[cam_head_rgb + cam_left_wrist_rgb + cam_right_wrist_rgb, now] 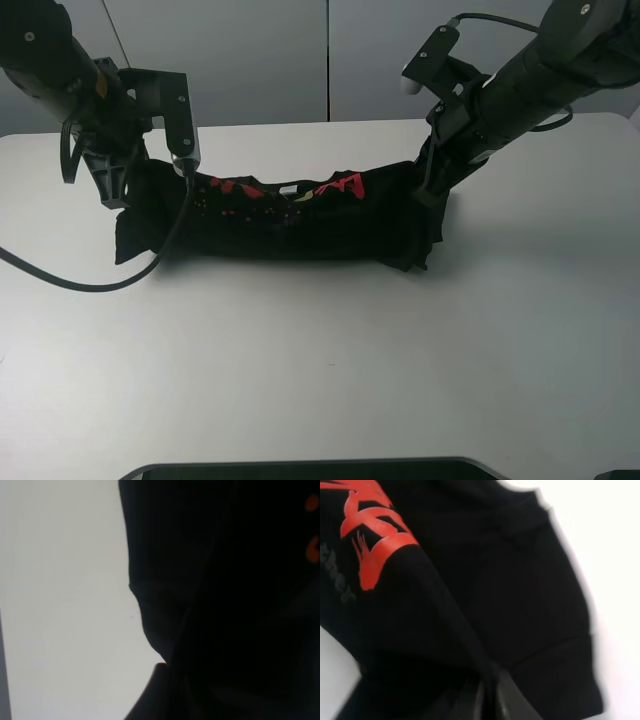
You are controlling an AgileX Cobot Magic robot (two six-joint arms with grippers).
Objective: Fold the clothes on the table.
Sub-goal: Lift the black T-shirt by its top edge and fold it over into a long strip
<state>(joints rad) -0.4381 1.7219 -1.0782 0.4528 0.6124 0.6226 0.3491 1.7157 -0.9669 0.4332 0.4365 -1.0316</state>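
Observation:
The black T-shirt [300,225] is held as a long folded band across the far middle of the white table [320,370]. Red characters [345,185] and the white neck label [289,188] show along its far edge. My left gripper [125,200] is at the shirt's left end and my right gripper [428,190] at its right end, each holding its end well above the table. In the right wrist view my fingers [487,697] pinch black cloth [520,580] beside the red print [370,535]. The left wrist view shows mostly black cloth [225,605] over the table [60,605]; its fingers are lost in the dark.
A black cable [60,275] from the left arm loops over the table's left side. A dark object [310,468] sits at the front edge. Grey wall panels [260,50] stand behind the table.

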